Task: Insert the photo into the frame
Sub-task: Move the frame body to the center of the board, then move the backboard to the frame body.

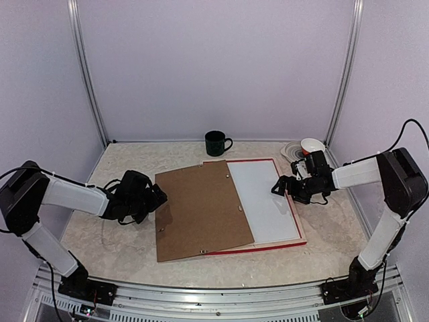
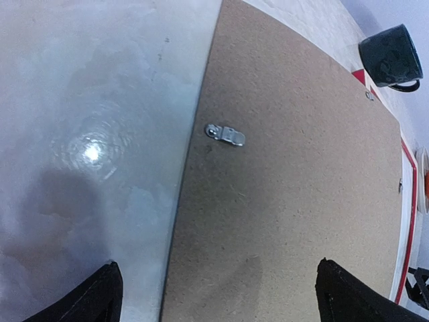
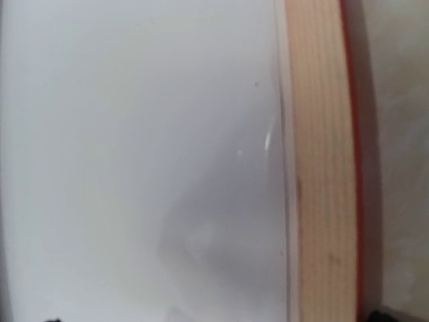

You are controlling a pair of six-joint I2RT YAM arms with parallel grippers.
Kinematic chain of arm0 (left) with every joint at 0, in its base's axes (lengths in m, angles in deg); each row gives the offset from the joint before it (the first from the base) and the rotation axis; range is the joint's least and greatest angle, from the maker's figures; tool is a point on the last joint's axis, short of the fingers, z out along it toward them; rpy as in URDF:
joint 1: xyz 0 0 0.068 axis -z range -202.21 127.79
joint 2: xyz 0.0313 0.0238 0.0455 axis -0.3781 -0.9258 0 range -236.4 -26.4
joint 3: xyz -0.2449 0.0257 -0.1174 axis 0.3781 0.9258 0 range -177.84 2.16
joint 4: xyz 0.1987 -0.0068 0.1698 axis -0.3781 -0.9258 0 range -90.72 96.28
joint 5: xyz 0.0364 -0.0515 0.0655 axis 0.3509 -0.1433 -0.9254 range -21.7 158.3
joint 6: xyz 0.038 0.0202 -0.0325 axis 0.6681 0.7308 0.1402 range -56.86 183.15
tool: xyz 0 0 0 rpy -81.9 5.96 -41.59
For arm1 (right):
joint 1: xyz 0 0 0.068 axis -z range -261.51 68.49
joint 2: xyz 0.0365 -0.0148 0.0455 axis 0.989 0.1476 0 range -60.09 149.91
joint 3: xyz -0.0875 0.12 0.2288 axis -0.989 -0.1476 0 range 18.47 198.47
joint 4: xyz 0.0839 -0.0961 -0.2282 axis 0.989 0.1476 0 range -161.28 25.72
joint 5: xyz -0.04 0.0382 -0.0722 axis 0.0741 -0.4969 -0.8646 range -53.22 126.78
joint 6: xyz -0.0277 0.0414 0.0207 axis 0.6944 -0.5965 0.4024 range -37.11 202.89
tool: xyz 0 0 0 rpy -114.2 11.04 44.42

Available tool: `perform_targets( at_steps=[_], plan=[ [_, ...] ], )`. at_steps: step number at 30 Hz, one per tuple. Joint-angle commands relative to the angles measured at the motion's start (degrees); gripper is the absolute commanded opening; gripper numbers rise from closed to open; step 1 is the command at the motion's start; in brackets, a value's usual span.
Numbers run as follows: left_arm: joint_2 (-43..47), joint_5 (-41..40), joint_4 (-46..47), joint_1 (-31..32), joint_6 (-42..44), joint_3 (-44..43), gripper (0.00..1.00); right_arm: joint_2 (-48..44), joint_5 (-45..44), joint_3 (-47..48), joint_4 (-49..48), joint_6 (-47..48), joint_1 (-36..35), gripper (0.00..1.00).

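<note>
walls [image 1: 214, 67]: plain pale lilac | corner posts [image 1: 87, 74]: silver metal | tabletop [image 1: 120, 251]: beige marbled | light: soft, even

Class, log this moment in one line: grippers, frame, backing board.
left gripper open, over backing board edge | right gripper open, over frame rail | backing board askew, partly covering frame

One frame [image 1: 298, 225], one photo [image 1: 265, 201], one backing board [image 1: 201, 211], one mug [image 1: 216, 143], two small dishes [image 1: 313, 144], two robot arms [image 1: 70, 196].

A backing board [image 1: 201, 211] over the left part of the frame [image 1: 299, 228], a mug [image 1: 216, 143] behind both, dishes [image 1: 305, 147] at the far right.
</note>
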Motion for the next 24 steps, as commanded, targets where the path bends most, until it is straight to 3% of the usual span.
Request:
perform_targets(
  at_steps=[1,13,24],
  plan=[
    [1.42,-2.37,-4.74,-3.55,1.96,0.32,0.99,-1.0,-1.8,2.4,4.49,-0.31,0.91,0.99],
    [-9.95,0.44,-2.05,-4.71,3.82,-6.97,0.99,7.48,2.23,10.49,3.72,-0.06,2.46,0.99],
    [-13.96,3.09,4.0,-4.82,5.74,-9.46,0.99,12.49,9.18,11.98,-0.65,-0.55,2.37,0.99]
  ],
)
